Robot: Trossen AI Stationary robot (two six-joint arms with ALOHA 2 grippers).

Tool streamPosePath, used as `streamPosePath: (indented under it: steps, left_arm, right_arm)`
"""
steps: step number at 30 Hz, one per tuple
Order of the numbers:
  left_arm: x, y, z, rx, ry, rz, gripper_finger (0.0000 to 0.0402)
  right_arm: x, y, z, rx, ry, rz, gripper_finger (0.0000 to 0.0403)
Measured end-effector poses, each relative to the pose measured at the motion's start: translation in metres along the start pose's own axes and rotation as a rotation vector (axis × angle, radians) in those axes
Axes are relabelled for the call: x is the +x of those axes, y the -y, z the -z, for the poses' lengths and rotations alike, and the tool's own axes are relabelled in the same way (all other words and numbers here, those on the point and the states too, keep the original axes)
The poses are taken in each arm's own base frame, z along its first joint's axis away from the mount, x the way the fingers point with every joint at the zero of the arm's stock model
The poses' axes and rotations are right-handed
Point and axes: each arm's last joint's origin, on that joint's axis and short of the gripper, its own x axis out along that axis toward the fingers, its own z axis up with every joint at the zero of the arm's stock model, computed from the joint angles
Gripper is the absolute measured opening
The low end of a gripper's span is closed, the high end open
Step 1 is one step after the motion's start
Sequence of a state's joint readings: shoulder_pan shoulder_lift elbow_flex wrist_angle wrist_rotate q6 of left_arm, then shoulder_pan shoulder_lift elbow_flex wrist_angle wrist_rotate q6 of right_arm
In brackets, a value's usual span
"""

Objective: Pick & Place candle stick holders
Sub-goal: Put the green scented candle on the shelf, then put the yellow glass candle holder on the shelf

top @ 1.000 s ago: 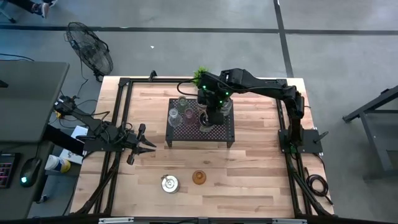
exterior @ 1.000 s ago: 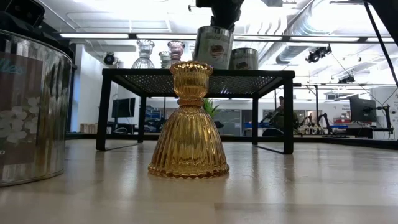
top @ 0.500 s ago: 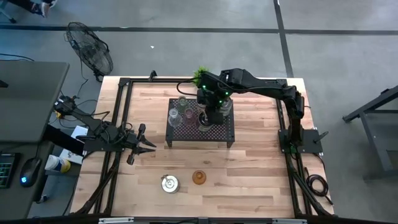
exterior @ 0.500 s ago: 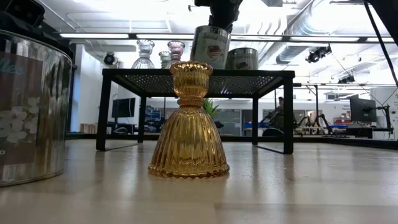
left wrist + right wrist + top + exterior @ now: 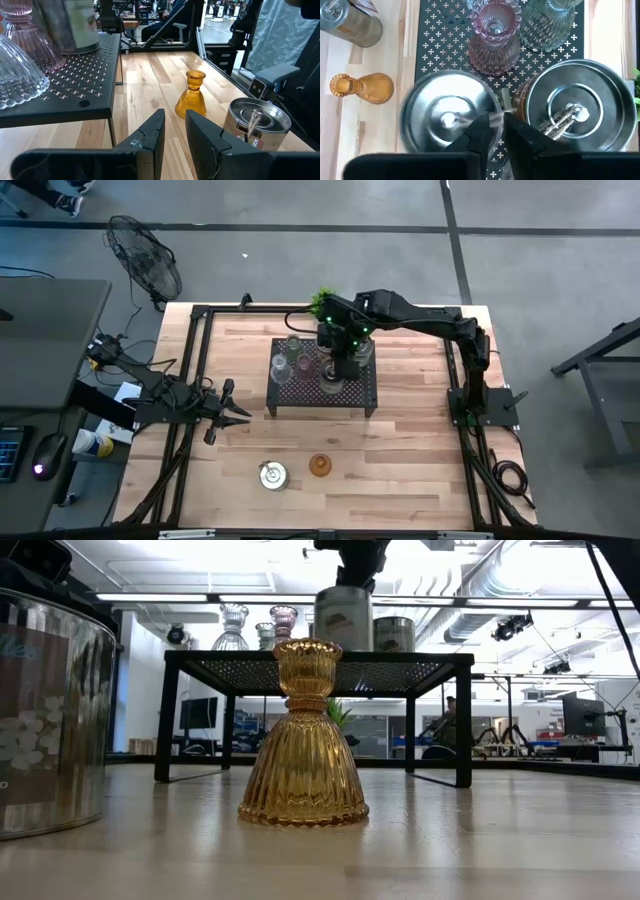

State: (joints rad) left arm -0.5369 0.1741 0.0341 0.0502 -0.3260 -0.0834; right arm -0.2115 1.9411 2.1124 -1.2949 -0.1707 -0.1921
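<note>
My right gripper hangs over the black perforated rack, letting go of a shiny silver tin holder. On the rack beside it stand a second silver tin, a pink glass holder and a greenish glass one. An amber glass holder and another silver tin stand on the table near its front edge. My left gripper is open and empty at the table's left, level with the rack's near edge. My right gripper comes from above, pointing down, and is at the twine on the silver tin's lid. One finger is on each side of the twine. The tin stands upright, its base at the rack's top.
A small green plant stands behind the rack at the table's far edge. Black frame rails run along the table's left, right and far sides. Bare wood lies right of the amber holder toward the near right corner.
The silver tin under my right gripper was tilted and has swung upright, shifting a little sideways and back over the rack. My left arm has kept still.
</note>
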Motion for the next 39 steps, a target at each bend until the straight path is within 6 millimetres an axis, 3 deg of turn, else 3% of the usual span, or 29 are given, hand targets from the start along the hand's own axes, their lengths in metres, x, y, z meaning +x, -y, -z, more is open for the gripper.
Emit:
streamPosePath:
  steps: [15, 24, 29, 34, 39]
  left_arm:
    - [0.0, 0.0, 0.0, 0.0, 0.0, 0.0, 0.0073]
    - [0.0, 0.0, 0.0, 0.0, 0.0, 0.0, 0.0073]
    - [0.0, 0.0, 0.0, 0.0, 0.0, 0.0, 0.0073]
    - [0.0, 0.0, 0.0, 0.0, 0.0, 0.0, 0.0073]
    - [0.0, 0.0, 0.0, 0.0, 0.0, 0.0, 0.0073]
  right_arm:
    - [-0.007, 0.0, -0.001, 0.005, 0.025, 0.057, 0.0059]
    - [-0.041, -0.01, 0.01, 0.044, 0.057, 0.101, 0.0059]
    - [-0.055, -0.029, 0.017, 0.043, 0.036, 0.085, 0.0059]
    - [-0.05, -0.055, 0.018, 0.017, -0.01, 0.143, 0.0059]
    - [-0.032, -0.076, 0.024, -0.013, -0.048, 0.213, 0.0059]
